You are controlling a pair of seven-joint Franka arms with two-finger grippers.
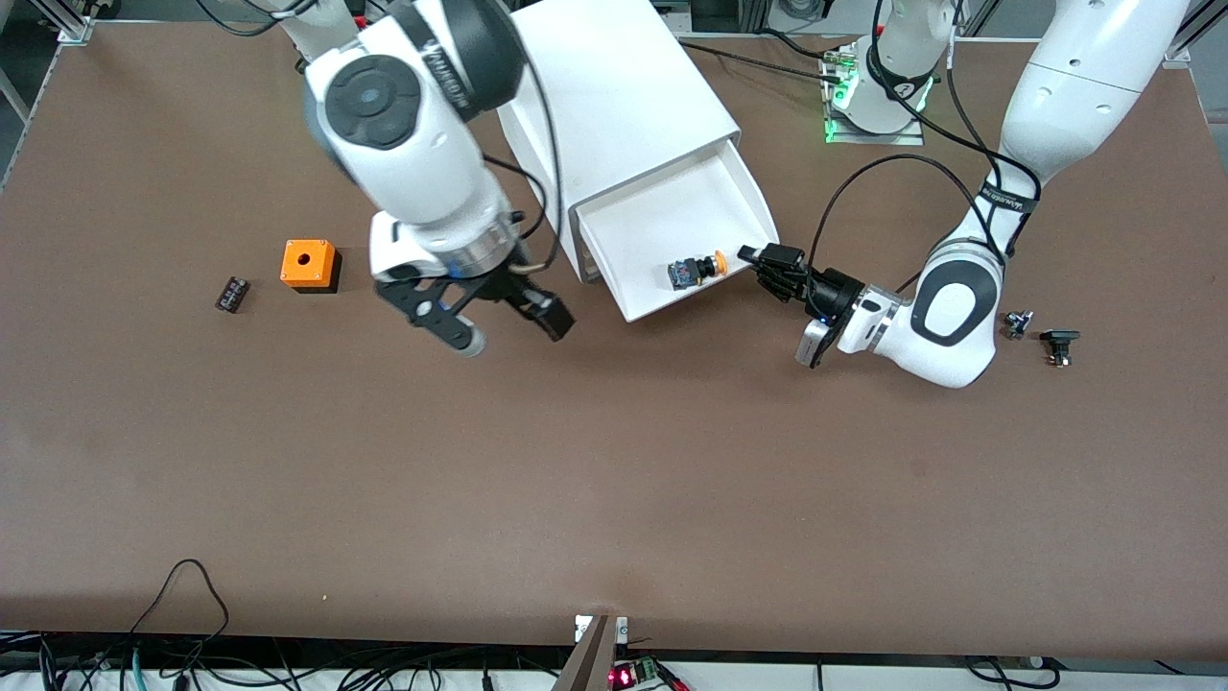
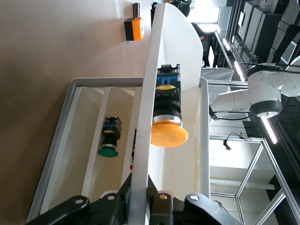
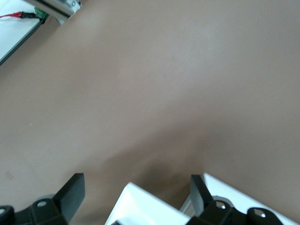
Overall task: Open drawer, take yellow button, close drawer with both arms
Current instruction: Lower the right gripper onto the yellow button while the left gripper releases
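The white cabinet (image 1: 614,86) stands between the arms, and its top drawer (image 1: 652,216) is pulled out toward the front camera. The button (image 1: 696,270) lies on its side in the drawer near the front panel, orange cap (image 2: 168,135) toward the left arm's end. My left gripper (image 1: 758,257) is shut on the drawer's front panel (image 2: 147,117) at the corner, one finger on each face. My right gripper (image 1: 513,331) hangs open and holds nothing, over the table beside the cabinet's right-arm end. In the right wrist view the right gripper (image 3: 136,192) has a white corner (image 3: 145,208) showing between its fingers.
An orange cube with a hole (image 1: 308,264) and a small black part (image 1: 231,293) lie toward the right arm's end. Two small dark parts (image 1: 1018,324) (image 1: 1059,344) lie by the left arm's elbow. A green-capped button (image 2: 108,139) shows in a lower drawer.
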